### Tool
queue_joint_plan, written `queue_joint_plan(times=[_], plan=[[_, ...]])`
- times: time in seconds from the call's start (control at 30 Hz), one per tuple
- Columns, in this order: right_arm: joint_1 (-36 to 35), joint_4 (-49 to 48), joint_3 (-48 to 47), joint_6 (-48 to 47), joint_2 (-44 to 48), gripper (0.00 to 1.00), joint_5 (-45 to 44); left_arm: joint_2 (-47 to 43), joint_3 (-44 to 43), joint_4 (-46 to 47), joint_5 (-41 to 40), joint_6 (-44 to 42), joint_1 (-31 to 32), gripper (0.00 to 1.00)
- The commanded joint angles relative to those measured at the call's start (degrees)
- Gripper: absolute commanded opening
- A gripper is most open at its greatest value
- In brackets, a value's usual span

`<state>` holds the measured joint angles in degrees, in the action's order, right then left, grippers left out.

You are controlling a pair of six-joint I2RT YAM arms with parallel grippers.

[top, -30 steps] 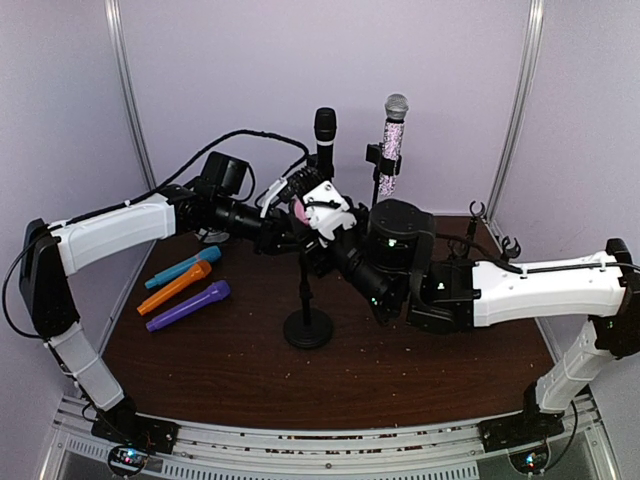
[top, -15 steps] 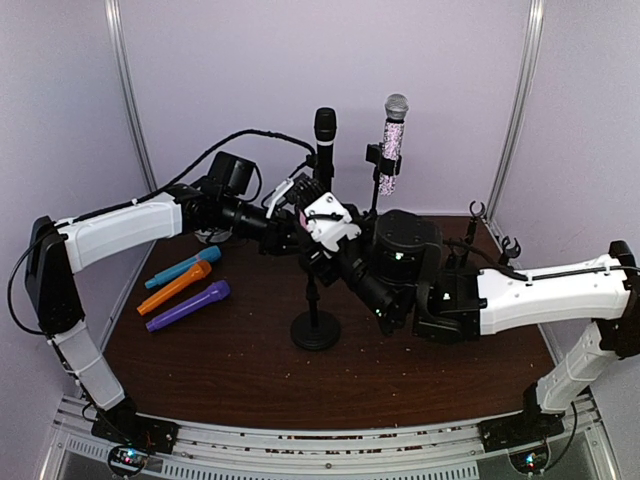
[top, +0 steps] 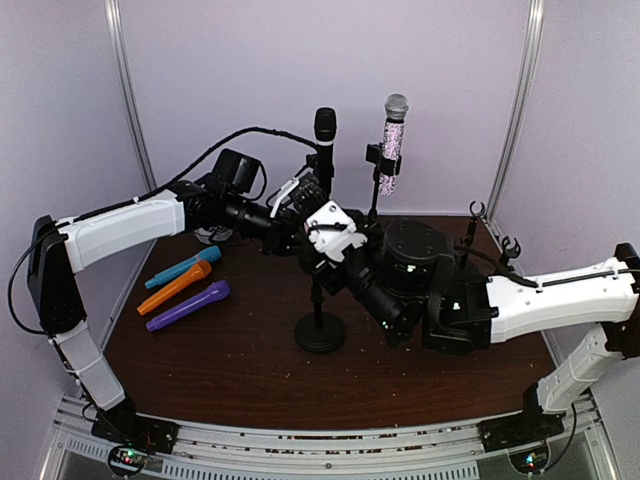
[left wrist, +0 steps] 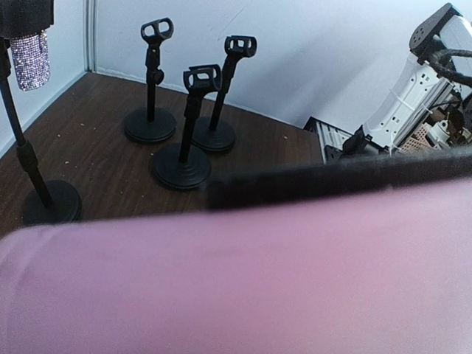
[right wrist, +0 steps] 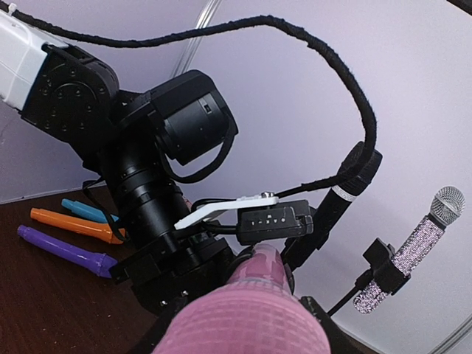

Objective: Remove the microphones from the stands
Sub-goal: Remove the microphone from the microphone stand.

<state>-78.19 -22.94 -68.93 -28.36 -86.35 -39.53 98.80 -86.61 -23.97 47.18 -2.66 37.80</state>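
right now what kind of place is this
Likely a robot test booth: plain walls with metal corner posts, two arms on a rail at a wooden table, spare microphone stands.

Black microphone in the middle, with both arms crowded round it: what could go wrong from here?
1. The left gripper seems closed on a pink object near the black microphone; a knock might tip the microphone's stand over.
2. The sparkly microphone stands close behind, so a lifting arm could knock it.
3. The right gripper sits close against the left one; they might collide.
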Motion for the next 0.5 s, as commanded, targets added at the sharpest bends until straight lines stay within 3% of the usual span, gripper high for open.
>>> queue_joint_plan(times=[0.0, 0.47], plan=[[-5.7, -6.8, -0.1, -1.9, 6.8, 0.01, 1.6, 2.7, -1.6, 2.1, -12.1, 2.0, -4.4, 0.0], [-9.9, -8.1, 3.3, -4.0, 10.8, 0.0, -2.7, 4.2, -2.4, 1.3, -14.2, 1.2, -4.3, 0.0]])
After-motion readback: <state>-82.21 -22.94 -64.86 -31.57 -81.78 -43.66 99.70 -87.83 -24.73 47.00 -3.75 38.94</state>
